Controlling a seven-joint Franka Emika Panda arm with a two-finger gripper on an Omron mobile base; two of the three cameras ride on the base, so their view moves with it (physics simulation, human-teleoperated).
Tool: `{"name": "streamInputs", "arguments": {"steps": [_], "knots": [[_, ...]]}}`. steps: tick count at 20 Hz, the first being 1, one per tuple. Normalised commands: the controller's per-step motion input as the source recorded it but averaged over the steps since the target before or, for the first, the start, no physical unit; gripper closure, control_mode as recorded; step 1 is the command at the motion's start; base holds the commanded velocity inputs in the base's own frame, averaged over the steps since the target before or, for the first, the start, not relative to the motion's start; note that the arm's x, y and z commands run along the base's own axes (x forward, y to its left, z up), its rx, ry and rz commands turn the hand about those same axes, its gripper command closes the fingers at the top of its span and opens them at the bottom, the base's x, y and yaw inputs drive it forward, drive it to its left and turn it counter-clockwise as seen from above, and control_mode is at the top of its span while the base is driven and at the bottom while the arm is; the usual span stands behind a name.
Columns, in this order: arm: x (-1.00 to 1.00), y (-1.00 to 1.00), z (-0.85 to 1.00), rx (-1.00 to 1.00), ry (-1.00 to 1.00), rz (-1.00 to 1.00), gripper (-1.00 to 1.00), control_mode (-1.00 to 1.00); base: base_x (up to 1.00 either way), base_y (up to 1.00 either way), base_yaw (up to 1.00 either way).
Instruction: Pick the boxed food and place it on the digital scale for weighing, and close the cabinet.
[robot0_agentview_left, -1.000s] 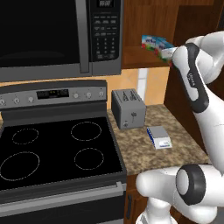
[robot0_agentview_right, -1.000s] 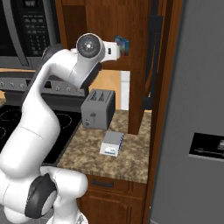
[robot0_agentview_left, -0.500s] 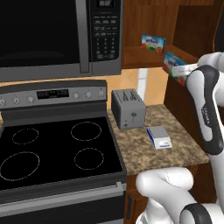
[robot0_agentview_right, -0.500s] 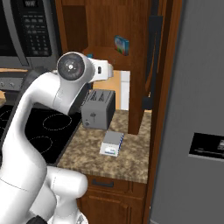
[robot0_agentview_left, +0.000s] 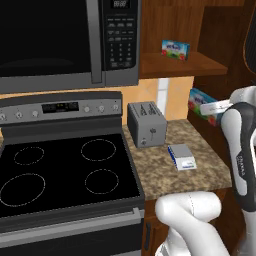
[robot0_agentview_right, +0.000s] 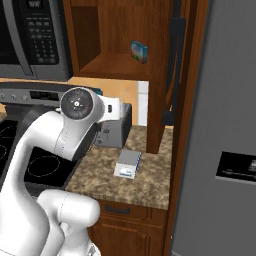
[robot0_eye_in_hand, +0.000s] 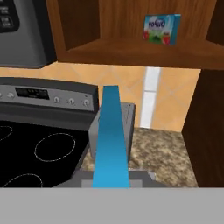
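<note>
boxed food (robot0_agentview_left: 202, 101) sits gripped in the tool (robot0_agentview_left: 216, 106), held in the air right of the toaster (robot0_agentview_left: 146, 123), above the desk (robot0_agentview_left: 157, 165); the cabinet (robot0_agentview_right: 122, 37) stands open with a second carton (robot0_agentview_right: 139, 51) on its shelf; the digital scale (robot0_agentview_left: 182, 156) rests bare on the desk, near the toaster

Fingertips hiding, box edge blocking the hand view

The boxed food (robot0_agentview_left: 204, 106) is showing much of its printed front past the white forearm, the end effector gripping it out of sight. In the hand view its blue edge (robot0_eye_in_hand: 111, 140) is covering the toaster (robot0_eye_in_hand: 127, 120). The second carton's (robot0_agentview_right: 139, 51) label is reading too small.
</note>
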Motion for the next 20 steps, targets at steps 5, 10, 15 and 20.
{"name": "streamInputs", "arguments": {"steps": [5, 10, 15, 20], "knots": [[0.01, 0.00, -0.70, -0.05, 0.00, 0.09, 1.00, -1.00, 0.00, 0.00, 0.00], [0.02, 0.00, -0.60, -0.07, 0.02, 0.04, 1.00, -1.00, 0.00, 0.00, 0.00], [0.21, 0.00, -0.43, -0.03, 0.16, 0.00, 1.00, -1.00, 0.00, 0.00, 0.00], [0.22, -0.18, -0.23, 0.00, 0.01, 0.05, 1.00, -1.00, 0.00, 0.00, 0.00]]}}
